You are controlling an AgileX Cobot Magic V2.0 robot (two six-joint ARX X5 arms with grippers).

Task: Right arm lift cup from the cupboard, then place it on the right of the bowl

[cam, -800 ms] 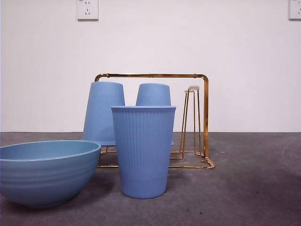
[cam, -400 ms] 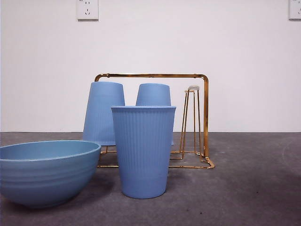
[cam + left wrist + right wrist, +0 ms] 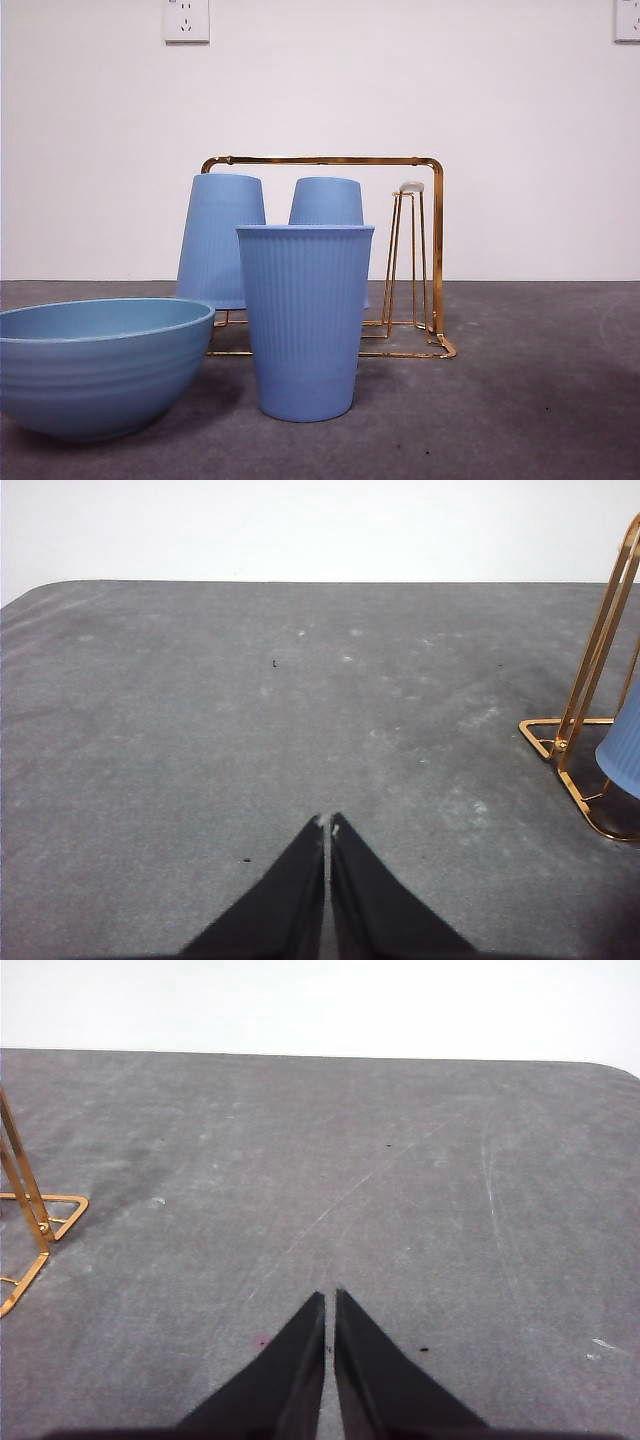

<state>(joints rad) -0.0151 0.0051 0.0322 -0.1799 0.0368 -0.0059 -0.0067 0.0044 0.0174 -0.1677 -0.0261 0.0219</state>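
Cup [image 3: 305, 320] upright on desk [image 3: 520, 400] just right of bowl [image 3: 95, 365], placing looks done; right gripper [image 3: 329, 1295] closed and empty, well clear, so I'd only park it.

A bowl [image 3: 95, 362] sits at lower left of the frame; an upright cup [image 3: 304, 320] stands just right of it, centre. Behind them, the cupboard [image 3: 430, 250] holds two upturned cups [image 3: 220, 240] side by side.

No readable text, label, brand or number appears on anything in the front view or in either wrist view.
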